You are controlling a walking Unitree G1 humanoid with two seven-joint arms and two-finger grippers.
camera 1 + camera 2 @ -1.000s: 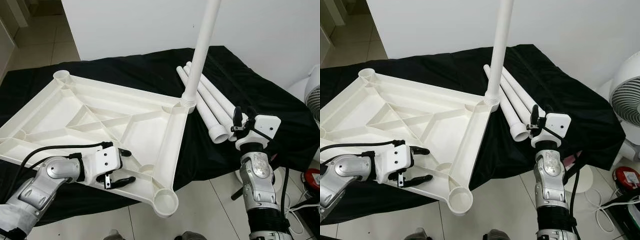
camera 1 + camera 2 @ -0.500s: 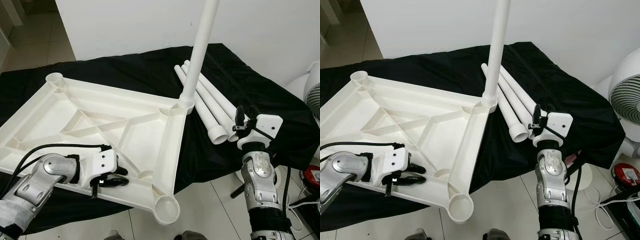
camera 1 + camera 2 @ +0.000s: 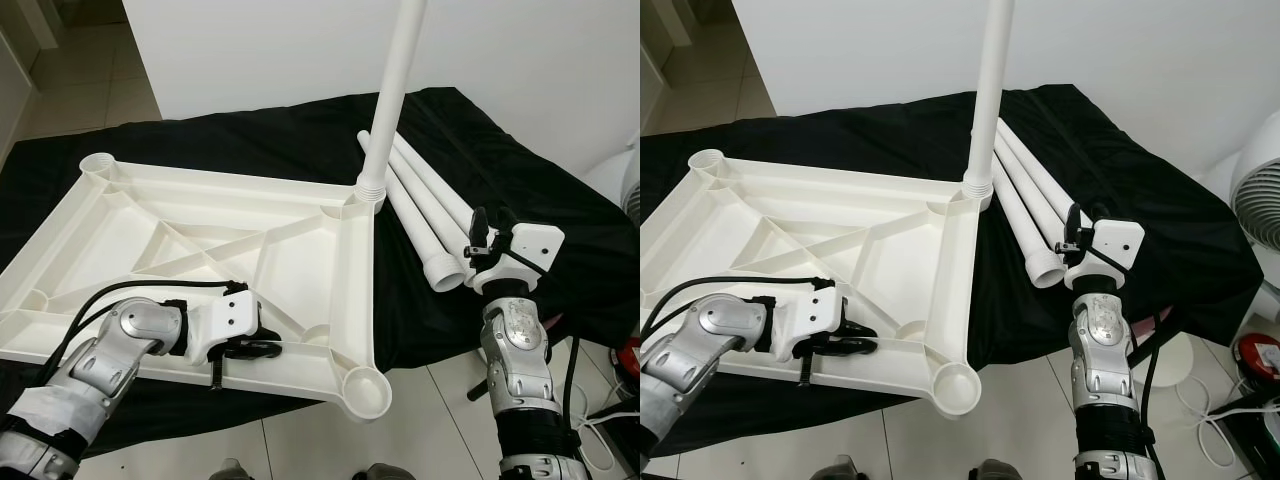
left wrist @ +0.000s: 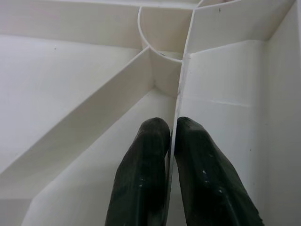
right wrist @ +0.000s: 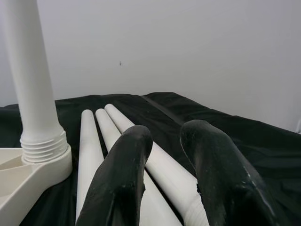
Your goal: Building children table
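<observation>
On the black cloth: a big white tabletop lies upside down, so you can see the ribs on its underside.
Black cloth: it covers the thing the parts lie on and hangs over the near edge toward the tiled floor.
Standing leg: one white leg stands straight up in the far right corner hole of the tabletop.
Loose legs: three more white legs lie side by side on the cloth, just to the right of the standing leg, with their open ends pointing at the robot.
Near corner hole: round, at the near right corner of the tabletop.
Left pincer: it sits low at the near edge of the tabletop, and its two black fingers are squeezed onto a thin white rib, one finger on each side.
Right pincer: it is held up near the open ends of the loose legs, not touching them, and its fingers are spread a little with nothing between them.
Fan: a white fan stands on the floor far to the right.
</observation>
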